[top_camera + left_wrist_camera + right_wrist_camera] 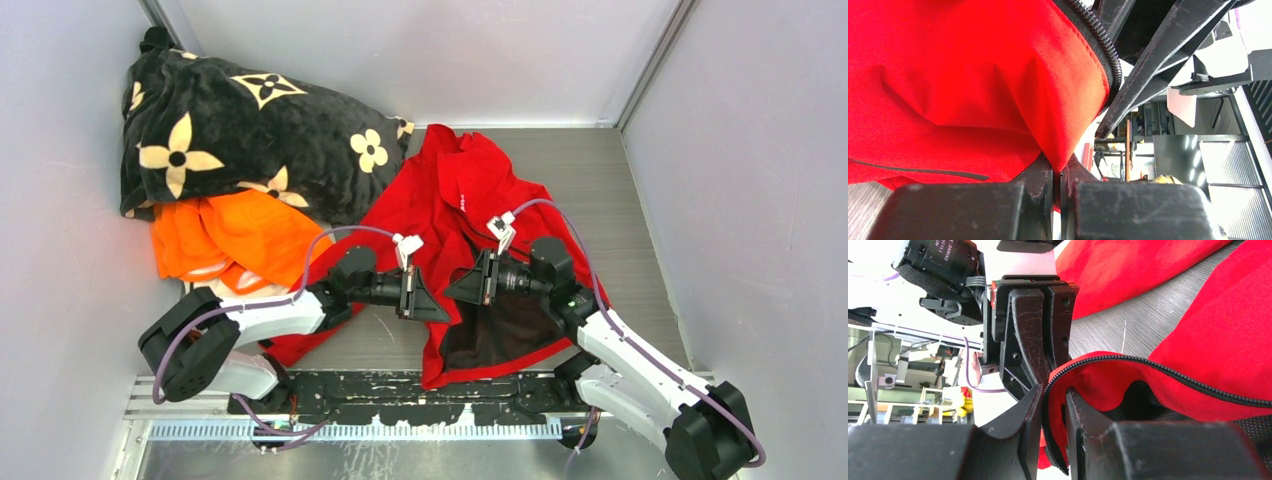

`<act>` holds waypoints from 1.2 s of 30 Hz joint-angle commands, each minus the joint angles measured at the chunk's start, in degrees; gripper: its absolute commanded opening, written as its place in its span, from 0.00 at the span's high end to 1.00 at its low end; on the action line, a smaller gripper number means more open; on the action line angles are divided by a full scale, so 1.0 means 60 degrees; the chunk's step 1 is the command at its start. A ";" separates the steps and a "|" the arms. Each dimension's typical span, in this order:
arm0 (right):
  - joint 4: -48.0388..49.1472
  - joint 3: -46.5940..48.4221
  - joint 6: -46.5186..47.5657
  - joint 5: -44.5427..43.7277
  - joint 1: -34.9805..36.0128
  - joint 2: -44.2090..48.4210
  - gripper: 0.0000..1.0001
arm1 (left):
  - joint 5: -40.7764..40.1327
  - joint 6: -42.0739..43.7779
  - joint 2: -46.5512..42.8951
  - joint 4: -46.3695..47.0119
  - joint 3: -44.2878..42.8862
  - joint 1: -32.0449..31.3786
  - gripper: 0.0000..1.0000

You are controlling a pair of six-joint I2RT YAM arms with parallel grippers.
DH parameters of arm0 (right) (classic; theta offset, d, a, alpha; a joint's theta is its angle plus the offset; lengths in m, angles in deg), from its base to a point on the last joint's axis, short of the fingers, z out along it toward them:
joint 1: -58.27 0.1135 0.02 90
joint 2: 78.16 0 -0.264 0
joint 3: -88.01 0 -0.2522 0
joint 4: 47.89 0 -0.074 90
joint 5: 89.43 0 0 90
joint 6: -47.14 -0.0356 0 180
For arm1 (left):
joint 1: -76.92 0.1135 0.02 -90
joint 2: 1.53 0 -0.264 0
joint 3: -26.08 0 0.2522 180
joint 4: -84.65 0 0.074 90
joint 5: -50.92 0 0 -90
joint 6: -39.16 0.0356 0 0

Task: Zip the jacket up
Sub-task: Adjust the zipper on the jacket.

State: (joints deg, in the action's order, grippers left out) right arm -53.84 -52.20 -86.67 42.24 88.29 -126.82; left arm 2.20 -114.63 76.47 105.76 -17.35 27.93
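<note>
The red jacket [450,190] lies unzipped on the table, its dark lining [500,325] showing near the front. My left gripper [437,303] is shut on a fold of the red fabric [973,85] just below the black zipper teeth [1103,45], and the cloth is pinched between its fingertips [1056,172]. My right gripper [456,288] faces it, almost tip to tip. Its fingers [1053,400] stand a little apart, and the same zipper edge [1148,365] runs through the gap. No zipper slider shows.
A black flower-patterned blanket [250,130] is heaped at the back left, with an orange garment [235,235] below it beside the left arm. White walls close in the grey table [620,180] on three sides. A black rail [400,390] runs along the near edge.
</note>
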 commanded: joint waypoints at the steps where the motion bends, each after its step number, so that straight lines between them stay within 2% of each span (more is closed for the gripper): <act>1: 0.0046 0.0203 0.0469 0.0130 0.0155 0.0116 0.73 | 0.0298 0.0068 0.0093 0.1082 -0.0071 0.0035 1.00; 4: 0.0056 0.0218 0.0545 0.0209 0.0254 0.0065 0.86 | 0.0288 -0.0081 0.0166 0.1332 -0.0052 0.0035 0.98; 6: 0.0133 0.0228 0.0538 0.0252 0.0280 0.0069 0.97 | 0.0216 -0.0200 0.0220 0.1580 -0.0002 0.0036 0.92; 11: 0.0367 0.0248 0.0299 0.0182 0.0284 0.0067 0.99 | 0.0152 -0.0747 0.0575 0.2638 0.0126 0.0028 0.77; 17: 0.0440 0.0206 0.0198 0.0183 0.0289 0.0049 0.99 | 0.0152 -0.1077 0.0831 0.3270 0.0115 0.0035 0.70; 24: 0.0484 0.0191 0.0140 0.0055 0.0299 0.0014 0.99 | 0.0252 -0.1209 0.0835 0.3489 0.0071 0.0035 0.71; 28: 0.0511 0.0256 0.0125 0.0013 0.0266 0.0023 0.99 | 0.0318 -0.1195 0.0875 0.3468 0.0069 0.0024 0.75; 36: 0.0489 0.0478 0.0214 0.0112 0.0051 0.0067 0.99 | 0.0481 -0.0957 0.0959 0.3039 0.0041 0.0024 0.95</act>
State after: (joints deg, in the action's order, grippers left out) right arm -53.49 -52.18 -85.45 42.45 89.12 -126.91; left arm 3.55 -121.23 82.00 121.21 -16.45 27.93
